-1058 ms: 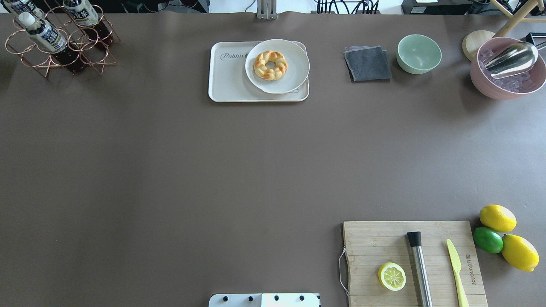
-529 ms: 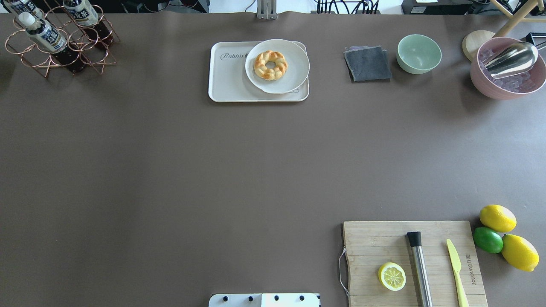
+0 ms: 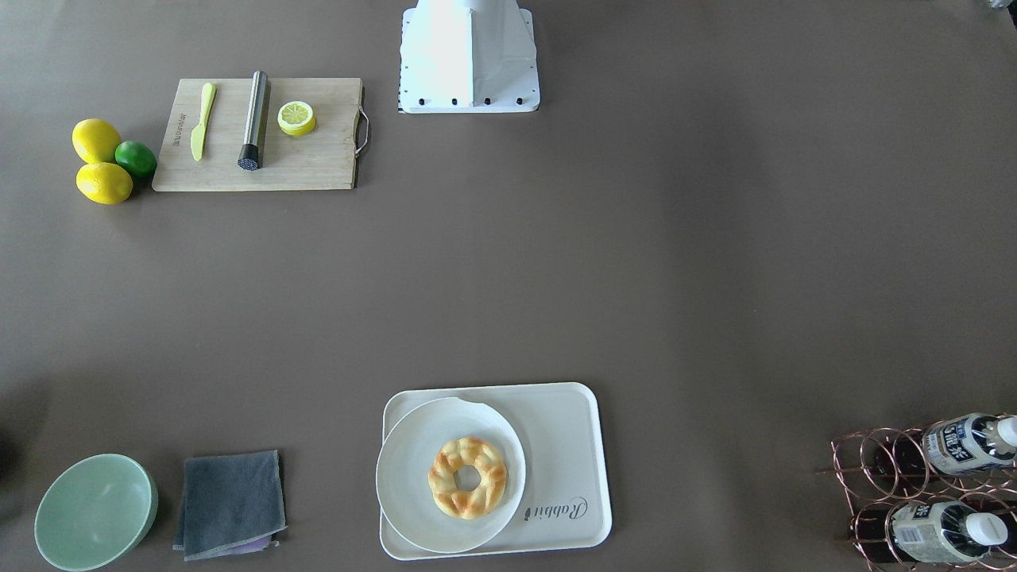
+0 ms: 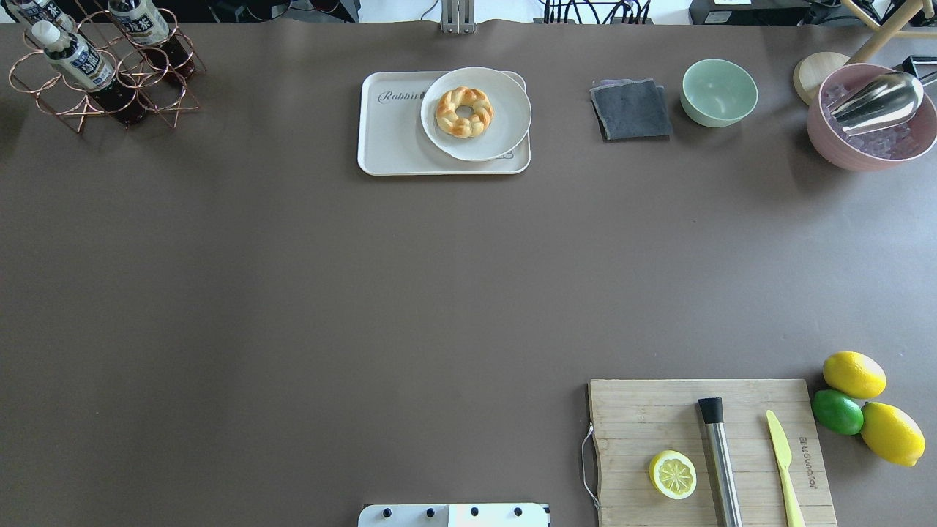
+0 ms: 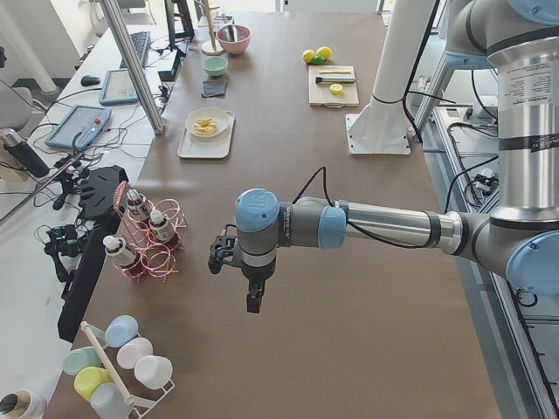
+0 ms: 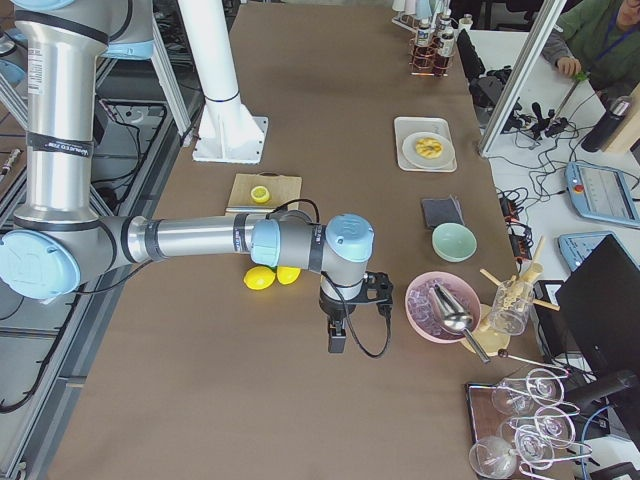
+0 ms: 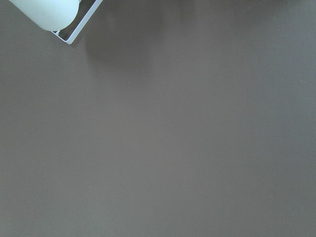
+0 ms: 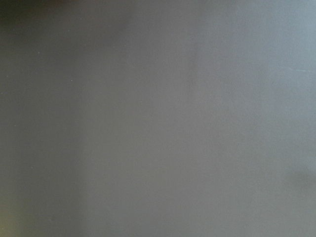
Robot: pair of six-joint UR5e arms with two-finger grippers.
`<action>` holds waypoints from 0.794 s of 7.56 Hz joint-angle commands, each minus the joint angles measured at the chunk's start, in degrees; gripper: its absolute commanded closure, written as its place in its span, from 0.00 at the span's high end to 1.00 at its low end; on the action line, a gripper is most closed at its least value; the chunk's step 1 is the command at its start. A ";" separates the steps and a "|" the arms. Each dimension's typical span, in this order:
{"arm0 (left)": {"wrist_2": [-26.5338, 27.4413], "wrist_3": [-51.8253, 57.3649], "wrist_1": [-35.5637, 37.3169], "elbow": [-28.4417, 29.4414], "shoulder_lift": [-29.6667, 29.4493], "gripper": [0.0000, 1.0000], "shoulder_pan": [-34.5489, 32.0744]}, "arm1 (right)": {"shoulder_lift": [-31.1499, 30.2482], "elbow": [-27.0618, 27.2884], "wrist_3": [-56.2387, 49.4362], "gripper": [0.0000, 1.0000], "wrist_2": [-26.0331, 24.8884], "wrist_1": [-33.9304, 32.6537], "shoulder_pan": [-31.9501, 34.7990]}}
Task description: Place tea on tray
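The tea [image 3: 965, 445] lies slanted in a copper wire rack [image 4: 157, 99] at the table's far left corner, also visible in the overhead view [image 4: 73, 60], beside a similar bottle with a grey speckled label [image 3: 937, 531]. The cream tray [image 4: 392, 146] [image 3: 564, 445] sits at the far middle, with a white plate [image 4: 505, 124] and a braided ring pastry on it. My left gripper [image 5: 253, 301] hangs over bare table beyond the rack. My right gripper [image 6: 338, 340] hangs near the pink bowl. Both show only in the side views, so I cannot tell their state.
A grey cloth [image 4: 631, 110], a green bowl [image 4: 719, 91] and a pink bowl of ice with a metal scoop [image 4: 871, 117] line the far right. A cutting board [image 4: 659, 417] with half a lemon, a muddler and a knife lies near right, with lemons and a lime [image 4: 838, 411] beside it.
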 commanded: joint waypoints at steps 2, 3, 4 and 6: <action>0.00 -0.06 0.16 -0.10 -0.23 1.00 0.00 | 0.80 0.54 0.00 1.00 1.87 0.09 -0.06; -0.87 -0.15 0.16 -0.01 -0.23 1.00 0.00 | 0.80 1.06 0.00 1.00 1.96 0.09 -0.06; -4.19 -0.24 0.51 0.68 -0.23 0.99 0.00 | 0.80 1.24 -0.09 1.00 2.05 0.00 -0.06; -6.51 0.28 0.69 1.13 0.29 1.00 0.09 | 0.71 1.59 -0.09 1.00 1.88 0.09 0.47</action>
